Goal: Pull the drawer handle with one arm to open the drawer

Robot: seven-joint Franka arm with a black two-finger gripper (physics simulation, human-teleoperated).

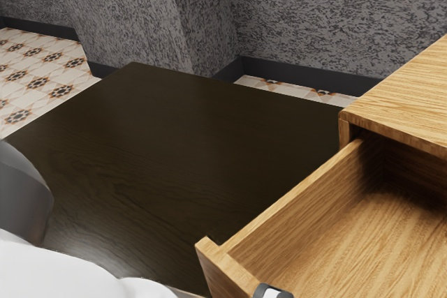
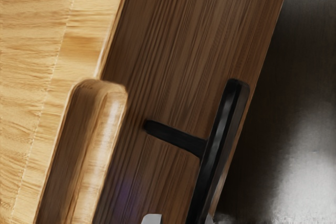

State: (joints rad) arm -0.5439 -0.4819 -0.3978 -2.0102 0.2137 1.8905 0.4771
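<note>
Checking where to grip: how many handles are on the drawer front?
1. A black bar handle stands off the wooden drawer front on a short black post; more could lie beyond the frame.

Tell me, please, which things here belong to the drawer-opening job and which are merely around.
For the job: drawer, standing pulled out; black handle on its front; wooden cabinet housing it.
Merely around: dark table; tiled floor; grey wall.
</note>
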